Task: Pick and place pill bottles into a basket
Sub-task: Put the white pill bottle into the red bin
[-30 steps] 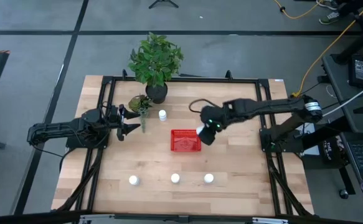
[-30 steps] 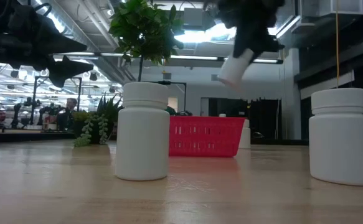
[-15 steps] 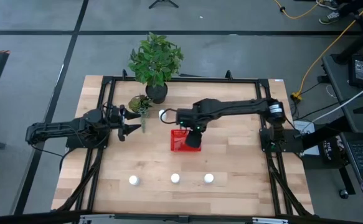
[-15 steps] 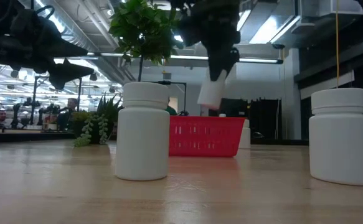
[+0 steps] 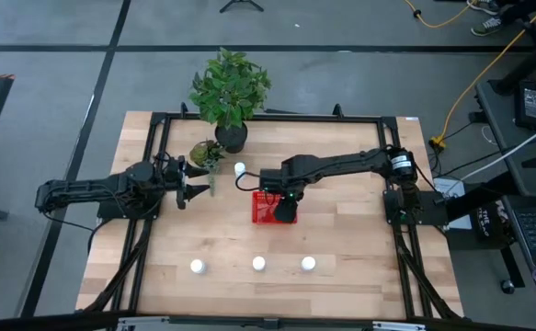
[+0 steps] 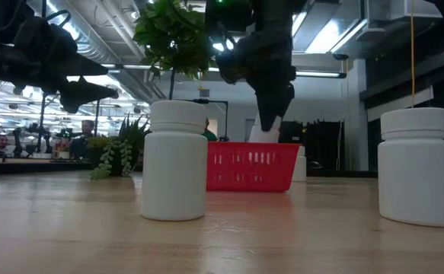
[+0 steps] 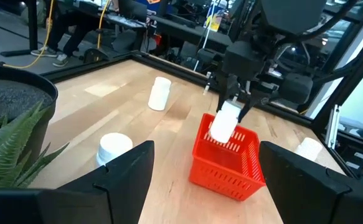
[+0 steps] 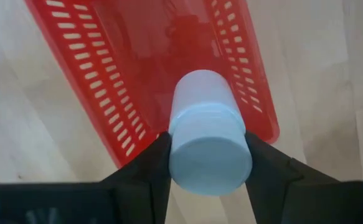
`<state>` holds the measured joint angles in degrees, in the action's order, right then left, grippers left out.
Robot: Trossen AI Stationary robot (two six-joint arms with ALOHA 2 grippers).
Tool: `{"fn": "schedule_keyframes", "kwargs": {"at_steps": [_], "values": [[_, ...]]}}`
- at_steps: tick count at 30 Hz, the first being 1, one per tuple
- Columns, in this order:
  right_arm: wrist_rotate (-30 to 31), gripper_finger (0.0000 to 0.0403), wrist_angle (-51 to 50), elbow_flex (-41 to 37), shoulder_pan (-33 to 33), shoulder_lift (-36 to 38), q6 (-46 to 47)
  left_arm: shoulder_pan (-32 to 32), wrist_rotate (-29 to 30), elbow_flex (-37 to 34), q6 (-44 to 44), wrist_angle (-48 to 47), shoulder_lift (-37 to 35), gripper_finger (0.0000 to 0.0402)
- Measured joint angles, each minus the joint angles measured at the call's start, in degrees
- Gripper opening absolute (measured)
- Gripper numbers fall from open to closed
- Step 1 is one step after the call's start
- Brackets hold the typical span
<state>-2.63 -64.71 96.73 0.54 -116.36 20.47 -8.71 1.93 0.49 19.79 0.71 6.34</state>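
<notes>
The red basket (image 5: 269,210) stands mid-table. My right gripper (image 5: 286,199) is over it, shut on a white pill bottle (image 8: 208,138), whose lower end is down at the basket's rim (image 6: 266,135). My left gripper (image 5: 197,191) is open and empty to the basket's left, above the table. One bottle (image 5: 240,169) stands far-left of the basket. Three more (image 5: 197,267) (image 5: 259,264) (image 5: 308,264) stand in a row near the front edge. The left wrist view shows another bottle (image 7: 159,93) beyond the basket. My right gripper pinches the bottle at its cap end (image 8: 209,163) between its two fingers (image 8: 149,167), one on each side. The fingers come from above and point down. The bottle hangs nearly upright, cap up, its bottom over the inside of the basket.
A potted plant (image 5: 231,92) in a black pot stands at the far edge, with a small succulent (image 5: 207,154) close to my left gripper. Bare wood lies between the basket and the front row of bottles.
My right gripper has gone toward the table's left, from the basket's right side to over the basket, and then down. The bottle it holds has turned from tilted to nearly upright and has sunk to the basket's rim.
</notes>
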Motion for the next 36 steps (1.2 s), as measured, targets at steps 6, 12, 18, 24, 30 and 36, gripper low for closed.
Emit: {"fn": "schedule_keyframes", "kwargs": {"at_steps": [6, 12, 18, 24, 30, 36], "values": [[0.00, 0.0153, 2.08, -3.10, 0.01, 0.00, 0.05, 0.00, 0.00, 0.00, 0.00, 0.00, 0.21, 0.0281], [0.01, 0.0153, 3.02, -4.42, -0.14, 0.00, 0.16, -0.02, 0.00, 0.00, 0.00, 0.00, 0.21, 0.0281], [0.02, 0.0156, 3.48, -5.20, -0.19, 0.03, 0.11, -0.02, 0.01, 0.00, 0.00, 0.02, 0.21, 0.0281], [0.02, 0.0195, 3.75, -5.20, -0.90, 0.04, 0.15, -0.02, 0.00, 0.00, 0.00, 0.02, 0.21, 0.0281], [-0.45, 0.0203, 3.75, -5.20, -1.91, 0.04, 0.18, 0.00, 0.02, 0.00, 0.56, 0.02, 0.21, 0.0281], [-2.88, 0.0206, 3.96, -5.20, -2.57, 0.04, -0.11, -0.01, 0.00, 0.00, 0.62, 0.02, 0.21, 0.0281]]}}
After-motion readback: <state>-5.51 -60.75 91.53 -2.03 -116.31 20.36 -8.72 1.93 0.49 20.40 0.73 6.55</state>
